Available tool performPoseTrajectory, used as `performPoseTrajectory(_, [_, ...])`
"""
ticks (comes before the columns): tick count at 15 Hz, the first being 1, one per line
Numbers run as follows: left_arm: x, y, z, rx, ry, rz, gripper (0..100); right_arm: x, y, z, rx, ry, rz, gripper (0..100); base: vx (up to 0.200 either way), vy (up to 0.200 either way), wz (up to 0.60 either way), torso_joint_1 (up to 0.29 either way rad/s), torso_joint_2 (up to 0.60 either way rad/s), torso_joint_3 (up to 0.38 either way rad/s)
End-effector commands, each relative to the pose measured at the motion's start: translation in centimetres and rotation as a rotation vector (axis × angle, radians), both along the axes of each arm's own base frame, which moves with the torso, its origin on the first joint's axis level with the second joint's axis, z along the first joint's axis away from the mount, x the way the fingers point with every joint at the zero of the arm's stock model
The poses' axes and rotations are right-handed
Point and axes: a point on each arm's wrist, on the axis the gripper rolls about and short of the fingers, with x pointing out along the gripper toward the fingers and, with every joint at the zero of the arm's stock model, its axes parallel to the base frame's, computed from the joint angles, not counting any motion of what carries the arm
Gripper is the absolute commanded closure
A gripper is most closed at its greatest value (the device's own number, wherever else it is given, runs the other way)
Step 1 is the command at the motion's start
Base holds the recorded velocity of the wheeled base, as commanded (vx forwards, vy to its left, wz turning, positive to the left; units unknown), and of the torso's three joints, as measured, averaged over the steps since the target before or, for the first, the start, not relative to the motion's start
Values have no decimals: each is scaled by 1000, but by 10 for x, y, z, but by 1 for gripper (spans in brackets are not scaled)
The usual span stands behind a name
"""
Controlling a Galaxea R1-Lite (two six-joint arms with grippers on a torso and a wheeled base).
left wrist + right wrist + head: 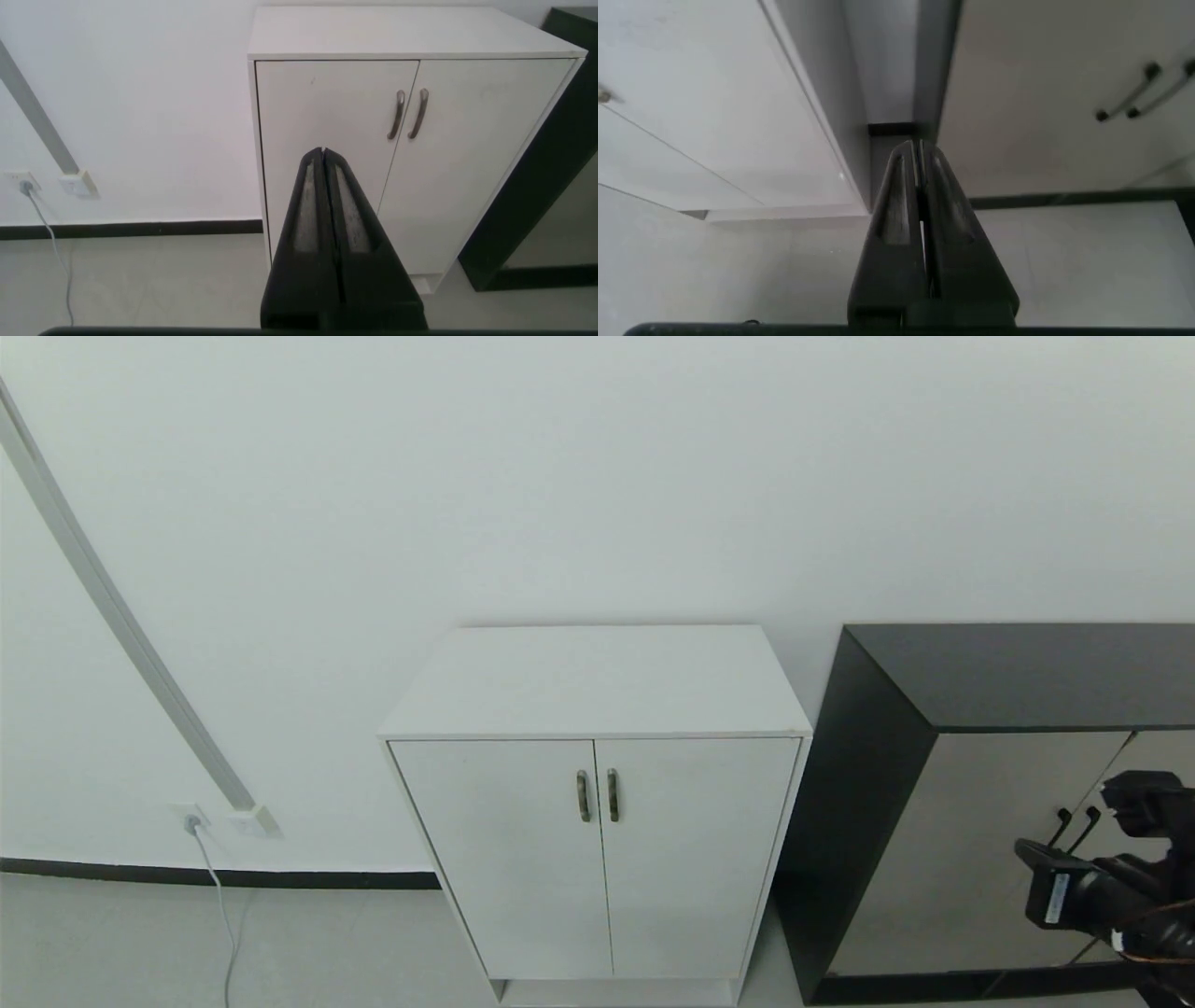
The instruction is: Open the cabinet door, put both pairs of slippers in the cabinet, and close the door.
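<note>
The left gripper [323, 154], fingers pressed together on nothing, faces the front of the white 2-door wooden cabinet [597, 691], which stands closed at the centre of the head view. Its 2 slim grey metal handles [583, 796] sit side by side at the middle of that front, long axes vertical. The right gripper [921, 147], likewise pressed together and empty, faces the gap between this cabinet and the black cabinet with light-grey doors [868, 784], so the handles lie to its left, and it looks to be the nearer arm.
</note>
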Motion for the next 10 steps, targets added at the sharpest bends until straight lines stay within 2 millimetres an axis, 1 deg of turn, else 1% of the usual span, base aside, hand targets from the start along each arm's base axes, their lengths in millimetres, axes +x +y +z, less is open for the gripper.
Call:
performPoseTrajectory(1, [0,0,0,0,0,1,100,-30,-13,9,10,-61,-38,100,0,0,0,0,0,0])
performPoseTrajectory(5, [0,0,0,-2,0,1,100,-61,-18,27,-26,-148,-47,100,0,0,0,0,0,0])
performPoseTrajectory(6, [0,0,0,-2,0,1,100,-65,-18,28,-26,-151,-47,100,0,0,0,0,0,0])
performPoseTrajectory(7, [0,0,0,-2,0,1,100,-80,-19,30,-23,-148,-27,100,0,0,0,0,0,0])
performPoseTrajectory(8, [0,0,0,-2,0,1,100,-91,-19,30,-18,-141,-6,100,0,0,0,0,0,0])
performPoseTrajectory(10, [0,0,0,-2,0,1,100,-106,-19,30,-14,-132,15,100,0,0,0,0,0,0])
